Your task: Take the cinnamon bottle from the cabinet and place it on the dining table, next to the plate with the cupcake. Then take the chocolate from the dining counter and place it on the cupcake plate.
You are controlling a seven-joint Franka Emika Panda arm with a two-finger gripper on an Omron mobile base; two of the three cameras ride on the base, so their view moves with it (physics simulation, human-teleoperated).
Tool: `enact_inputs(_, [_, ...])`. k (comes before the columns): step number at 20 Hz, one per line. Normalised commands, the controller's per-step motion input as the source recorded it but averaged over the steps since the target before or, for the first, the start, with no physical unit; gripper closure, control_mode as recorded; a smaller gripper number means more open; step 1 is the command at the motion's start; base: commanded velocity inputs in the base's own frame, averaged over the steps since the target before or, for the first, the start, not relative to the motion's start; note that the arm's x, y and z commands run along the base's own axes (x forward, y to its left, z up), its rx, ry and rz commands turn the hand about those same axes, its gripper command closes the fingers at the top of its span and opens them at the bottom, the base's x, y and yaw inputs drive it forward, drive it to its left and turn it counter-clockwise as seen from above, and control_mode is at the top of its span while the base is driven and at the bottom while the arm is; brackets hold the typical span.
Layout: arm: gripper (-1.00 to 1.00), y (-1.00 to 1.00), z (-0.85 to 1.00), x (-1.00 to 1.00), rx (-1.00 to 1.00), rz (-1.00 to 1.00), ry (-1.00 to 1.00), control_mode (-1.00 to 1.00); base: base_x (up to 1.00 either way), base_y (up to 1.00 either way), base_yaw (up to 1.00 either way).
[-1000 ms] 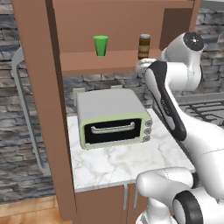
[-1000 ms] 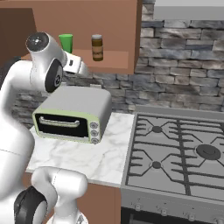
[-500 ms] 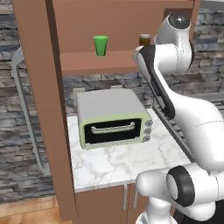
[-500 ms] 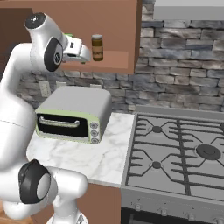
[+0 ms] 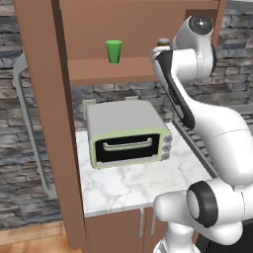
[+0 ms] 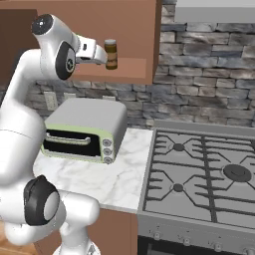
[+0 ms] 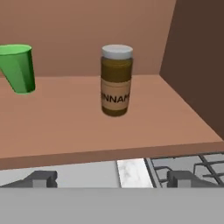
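We are lining our empty, wide-open gripper (image 7: 111, 178) up with the cinnamon bottle (image 7: 116, 81) standing upright on the cabinet (image 5: 44, 99) shelf at twelve o'clock, risking toppling it or nudging the green cup (image 7: 18, 68) at ten o'clock if we drift

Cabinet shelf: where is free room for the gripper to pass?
The reddish-brown wooden cabinet shelf is bare between the green plastic cup and the small brown cinnamon bottle, and between the bottle and the right wall. Nothing crowds the bottle.
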Motion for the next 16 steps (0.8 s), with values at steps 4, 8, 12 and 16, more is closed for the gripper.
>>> enact_inputs(4, [-1.0, -0.17, 0.0, 0.06, 0.0, 0.04, -0.1, -1.0, 0.0, 0.0, 0.0])
enact_inputs(8, [-1.0, -0.18, 0.0, 0.05, 0.0, 0.07, 0.0, -1.0, 0.0, 0.0, 0.0])
enact_inputs(12, [-1.0, -0.14, 0.07, 0.24, 0.0, 0.09, 0.06, -1.0, 0.0, 0.0, 0.0])
enact_inputs(16, [-1.0, -0.01, 0.0, 0.3, 0.0, 0.06, 0.01, -1.0, 0.0, 0.0, 0.0])
